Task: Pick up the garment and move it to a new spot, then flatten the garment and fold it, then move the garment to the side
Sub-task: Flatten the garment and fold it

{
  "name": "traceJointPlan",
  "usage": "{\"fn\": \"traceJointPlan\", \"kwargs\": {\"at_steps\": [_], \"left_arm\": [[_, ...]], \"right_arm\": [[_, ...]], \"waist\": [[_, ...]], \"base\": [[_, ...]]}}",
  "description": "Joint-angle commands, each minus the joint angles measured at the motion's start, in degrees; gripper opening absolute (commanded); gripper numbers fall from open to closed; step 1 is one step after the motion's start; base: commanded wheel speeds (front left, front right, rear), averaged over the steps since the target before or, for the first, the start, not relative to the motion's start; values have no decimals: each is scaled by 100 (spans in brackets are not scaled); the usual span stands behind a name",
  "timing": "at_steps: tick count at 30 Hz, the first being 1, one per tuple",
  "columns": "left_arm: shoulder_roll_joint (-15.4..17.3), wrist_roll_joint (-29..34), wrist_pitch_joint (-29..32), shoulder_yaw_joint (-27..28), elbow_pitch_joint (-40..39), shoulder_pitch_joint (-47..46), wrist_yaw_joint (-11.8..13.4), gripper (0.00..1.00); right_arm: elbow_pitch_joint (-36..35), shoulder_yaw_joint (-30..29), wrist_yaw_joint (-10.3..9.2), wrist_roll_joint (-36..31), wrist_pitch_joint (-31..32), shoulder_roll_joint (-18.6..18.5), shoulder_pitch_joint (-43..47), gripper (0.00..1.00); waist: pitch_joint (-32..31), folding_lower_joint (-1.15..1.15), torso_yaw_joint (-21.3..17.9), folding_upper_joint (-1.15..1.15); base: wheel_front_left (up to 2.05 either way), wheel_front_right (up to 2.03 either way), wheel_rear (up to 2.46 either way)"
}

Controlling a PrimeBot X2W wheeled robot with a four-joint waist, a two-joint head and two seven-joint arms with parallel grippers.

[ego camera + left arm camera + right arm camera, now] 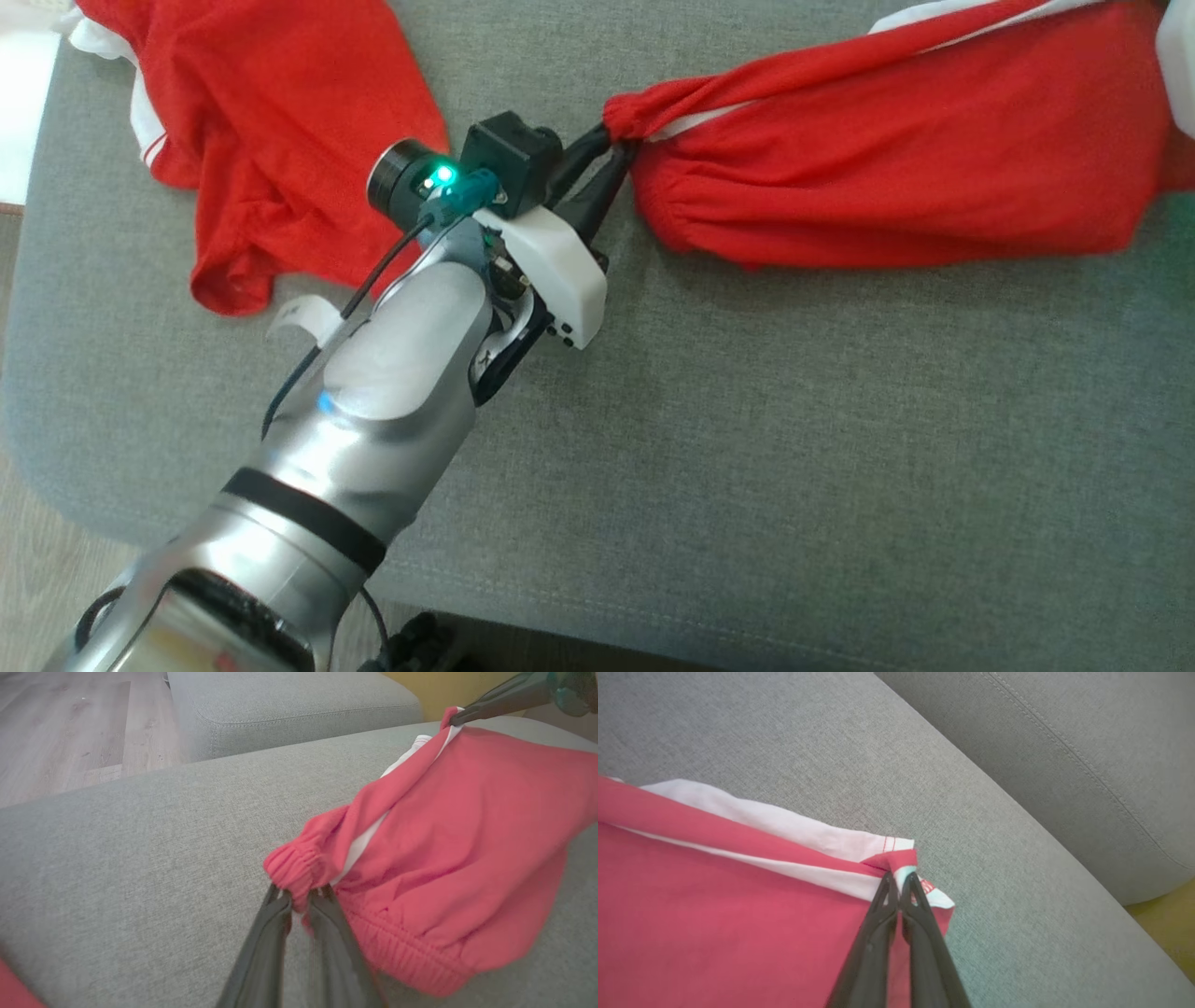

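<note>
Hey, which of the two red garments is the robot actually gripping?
The right-hand red garment, stretched between left gripper and right gripper; the other red garment lies loose.

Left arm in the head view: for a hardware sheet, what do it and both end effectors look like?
The left arm is a rounded silver shell with a black band and a black cable along it. At the wrist sit a white bracket, a black block and a green light. The left end effector and right end effector each have two long, dark fingers.
</note>
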Motion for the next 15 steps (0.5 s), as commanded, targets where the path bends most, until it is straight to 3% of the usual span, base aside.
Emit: {"fn": "traceJointPlan", "kwargs": {"at_steps": [1,2,3,4,15], "left_arm": [[119,-44,-65,215,-76,-209,17,49],[112,-46,-68,219,-48,-225,23,100],[106,-52,-70,229,-22,-238,36,100],[101,-54,-71,236,-4,-251,45,100],[125,123,-74,423,18,-72,132,100]], "right_arm": [[-33,-7,-4,77,-88,2,-64,0],[22,36,-4,119,-146,23,-97,8],[62,84,-4,148,-219,47,-129,95],[113,128,-4,193,-269,73,-152,100],[719,448,-4,612,-954,328,-138,100]], "waist": [[17,0,-10,0],[29,0,-16,0],[40,0,-25,0],[49,0,-34,0],[-233,0,-353,0]], "base": [[0,0,0],[0,0,0],[0,0,0],[0,0,0],[0,0,0]]}}
